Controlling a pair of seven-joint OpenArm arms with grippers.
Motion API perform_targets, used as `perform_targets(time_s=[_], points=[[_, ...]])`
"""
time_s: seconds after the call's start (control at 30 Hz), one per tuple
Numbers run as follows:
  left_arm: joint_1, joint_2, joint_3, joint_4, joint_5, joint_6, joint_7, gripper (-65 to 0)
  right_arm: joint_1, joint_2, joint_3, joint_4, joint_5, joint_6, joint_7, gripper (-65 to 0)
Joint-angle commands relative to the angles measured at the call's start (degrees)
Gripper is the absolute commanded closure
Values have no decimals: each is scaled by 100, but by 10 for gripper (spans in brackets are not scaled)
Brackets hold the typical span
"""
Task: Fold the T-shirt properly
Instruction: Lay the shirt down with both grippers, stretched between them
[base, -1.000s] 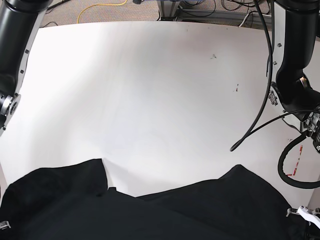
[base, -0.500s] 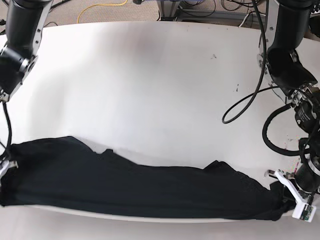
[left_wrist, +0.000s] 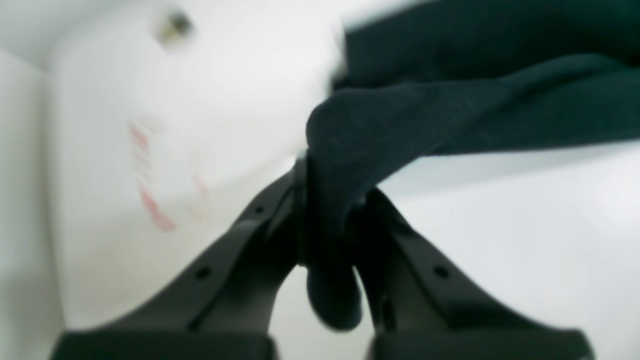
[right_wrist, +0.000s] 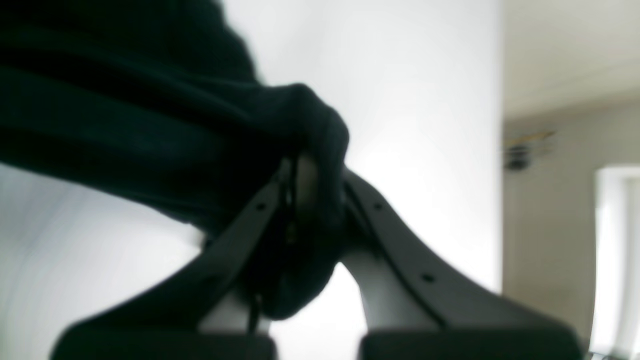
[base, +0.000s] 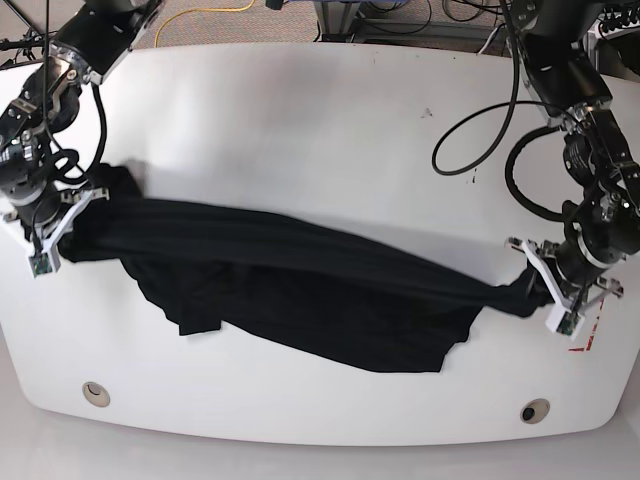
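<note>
- Stretching across the round-cornered white worktop (base: 320, 120), the plain black soft cloth T-shirt (base: 300, 290) runs as a long bunched band from about 9 o'clock in the base view down to about 4 o'clock.
- The band's upper edge is pulled taut between the two hands; below it, loose cloth sags and spreads towards 6 o'clock, lying on the worktop with a small flap sticking out near 7 o'clock.
- The right hand (base: 62, 215), at the 9 o'clock side of the base view, is pinching one end of the T-shirt; in the right wrist view its dark fingers (right_wrist: 240, 225) are pressed together on a wad of black cloth (right_wrist: 150, 125) that bulges over and between them.
- The left hand (base: 548, 290), at the 4 o'clock side of the base view, is pinching the other end; in the left wrist view its fingers (left_wrist: 250, 225) close on a fold of the cloth (left_wrist: 450, 100), with a tongue of fabric hanging down between them.
- Red marks (base: 585, 345) sit on the worktop just beside the left hand, towards 5 o'clock, and show blurred in the left wrist view.
- Two round metal grommets are set in the worktop's near edge, one at 7 o'clock (base: 96, 392) and one at 5 o'clock (base: 533, 411), both apart from the T-shirt.
- Black cables (base: 480, 120) loop from the left arm over the worktop near 2 o'clock.
</note>
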Motion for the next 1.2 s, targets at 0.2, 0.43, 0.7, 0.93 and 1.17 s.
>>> perform_targets(time_s=[0.2, 0.43, 0.7, 0.93, 1.17], points=[[965, -317, -92, 177, 4, 20, -159, 0, -1059, -541, 161, 113, 13, -12, 494, 0], [1475, -590, -75, 142, 30, 20, -159, 0, -1701, -822, 161, 113, 13, -12, 503, 0], [1660, -713, -66, -17, 30, 20, -159, 0, -2176, -1051, 134, 95, 4, -12, 609, 0], [1818, -722, -66, -104, 39, 20, -159, 0, -2606, -1200, 126, 87, 4, -12, 934, 0], [2056, -722, -75, -201, 39, 20, -159, 0, -2905, -1271, 117, 69, 13, -12, 1004, 0]])
